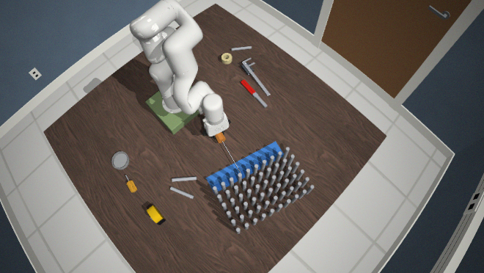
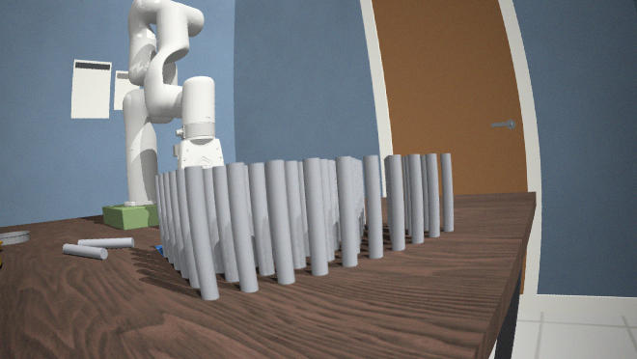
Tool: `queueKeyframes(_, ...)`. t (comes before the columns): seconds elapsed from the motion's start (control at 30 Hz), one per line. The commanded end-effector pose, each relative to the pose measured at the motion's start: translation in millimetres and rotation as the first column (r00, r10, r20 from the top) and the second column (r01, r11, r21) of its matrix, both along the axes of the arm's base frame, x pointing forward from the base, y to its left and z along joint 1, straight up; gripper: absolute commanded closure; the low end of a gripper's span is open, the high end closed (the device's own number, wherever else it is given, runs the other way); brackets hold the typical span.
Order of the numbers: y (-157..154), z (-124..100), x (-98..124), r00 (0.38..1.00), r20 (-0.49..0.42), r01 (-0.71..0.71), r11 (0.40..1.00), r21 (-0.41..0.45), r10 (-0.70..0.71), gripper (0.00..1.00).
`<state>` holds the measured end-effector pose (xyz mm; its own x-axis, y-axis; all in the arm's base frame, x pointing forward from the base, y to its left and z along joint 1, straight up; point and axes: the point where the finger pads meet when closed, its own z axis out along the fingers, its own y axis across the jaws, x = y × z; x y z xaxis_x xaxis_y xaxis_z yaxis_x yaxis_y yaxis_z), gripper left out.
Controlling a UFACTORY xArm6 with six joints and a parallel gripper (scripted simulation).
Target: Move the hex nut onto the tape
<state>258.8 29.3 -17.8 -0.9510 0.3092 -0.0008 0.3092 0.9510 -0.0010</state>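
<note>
One white gripper [image 1: 219,133] clamping orange-brown-handled hook pick [image 1: 221,138]; three loose grey rods [image 1: 184,179] lying on dark wooden table [image 1: 312,117]; brown door [image 1: 389,37] standing closed.

Even, bright light, soft shadows beside the spacers [image 1: 257,191], wide-angle bending at edges.
</note>
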Motion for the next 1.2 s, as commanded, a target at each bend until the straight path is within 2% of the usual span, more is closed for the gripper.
queueKeyframes(0.0, -0.2, 0.5, 2.2, 1.000, 0.003, 0.000, 1.000, 0.000, 0.000, 1.00)
queueKeyframes(0.3, -2.3, 0.5, 8.7, 1.000, 0.003, 0.000, 1.000, 0.000, 0.000, 1.00)
queueKeyframes(0.73, -10.4, 0.5, 33.7, 1.000, 0.003, 0.000, 1.000, 0.000, 0.000, 1.00)
queueKeyframes(1.17, -24.7, 0.5, 77.7, 1.000, 0.003, 0.000, 1.000, 0.000, 0.000, 1.00)
